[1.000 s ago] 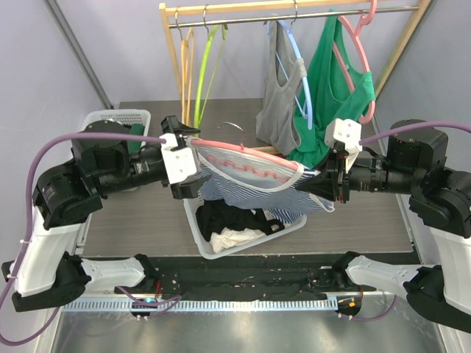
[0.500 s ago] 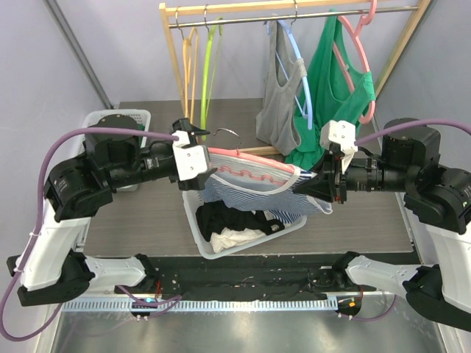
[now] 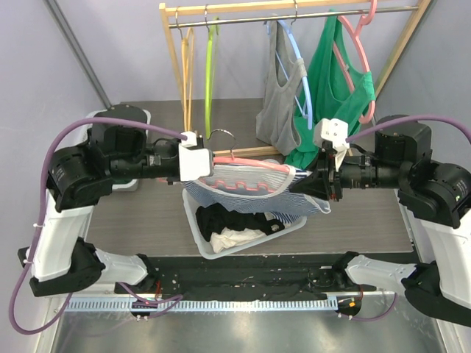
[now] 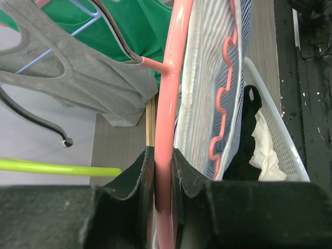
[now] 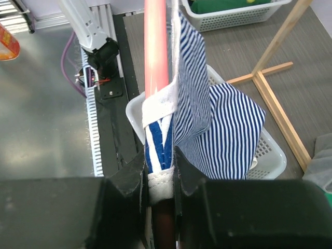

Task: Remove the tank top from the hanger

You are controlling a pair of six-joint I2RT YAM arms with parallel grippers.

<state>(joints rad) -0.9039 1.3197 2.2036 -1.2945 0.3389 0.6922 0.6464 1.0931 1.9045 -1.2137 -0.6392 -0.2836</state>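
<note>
A blue-and-white striped tank top (image 3: 250, 193) hangs on a pink hanger (image 3: 243, 163) held level between both arms, above a white basket. My left gripper (image 3: 210, 163) is shut on the hanger's left arm, near the hook; in the left wrist view the pink bar (image 4: 174, 78) runs straight up from between the pads (image 4: 162, 161), with the striped cloth (image 4: 207, 78) to its right. My right gripper (image 3: 318, 182) is shut on the tank top's white-edged strap (image 5: 160, 181) at the hanger's right end, and the pink bar (image 5: 155, 46) continues beyond it.
Under the hanger, a white basket (image 3: 193, 220) holds black and white clothes. Behind is a wooden rack (image 3: 294, 9) with a grey top (image 3: 278, 110), a green top (image 3: 331, 95) and bare yellow-green and orange hangers. A second basket (image 3: 96, 118) stands back left.
My left gripper moved right onto the hanger's left arm, near the hook, and closed on it from wide open. The hanger and top now lie flatter and a little lower at the left. The right gripper kept its hold.
</note>
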